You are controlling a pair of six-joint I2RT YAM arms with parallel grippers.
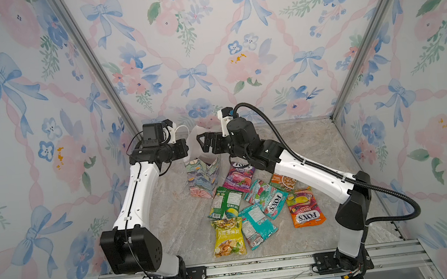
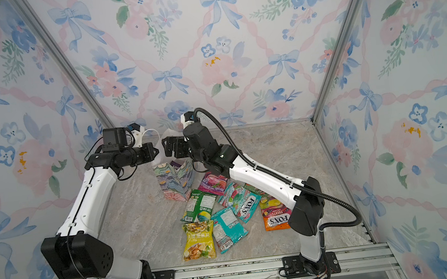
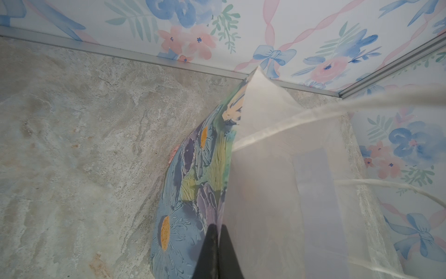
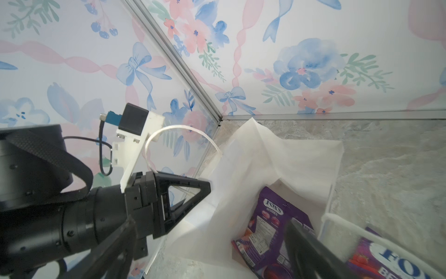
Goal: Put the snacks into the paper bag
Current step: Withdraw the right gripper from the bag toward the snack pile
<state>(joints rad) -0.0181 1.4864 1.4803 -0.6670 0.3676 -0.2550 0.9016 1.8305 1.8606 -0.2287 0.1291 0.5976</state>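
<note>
**paper bag** (image 1: 205,178) — upright toward the back left of the stone-look table (image 1: 313,135), painted flowers outside, white inside, mouth held open.

**left gripper** (image 3: 216,239) — fingers pressed together on the bag's wall, pinching the paper at the rim. a white cord handle (image 4: 178,126) loops up just beside it.

**right gripper** (image 1: 202,144) — jaws spread wide with nothing between them, poised over the bag's mouth.

**in the bag** — one purple fox's packet (image 4: 272,224), leaning on the inner wall.

**step in hand (judgement)** — the release of that packet looks done or all but done. the next move calls for the right gripper to rise straight out of the mouth without snagging rim or cord. it then goes down for another packet, with the left holding the mouth open.

**on the table, not yet bagged**
- second purple packet (image 1: 239,177), just beside the bag
- green packet (image 1: 225,201)
- teal fox's packet (image 1: 275,203)
- nut pack (image 1: 283,182)
- orange fox's packet (image 1: 306,211)
- yellow chip packet (image 1: 228,238)
- teal packet, back side up (image 1: 256,226)

**in the way**
- the right forearm hangs over the second purple packet and the nut pack.
- several packets overlap, and being flat and glossy, a pinch may slip or lift two at once.
</note>
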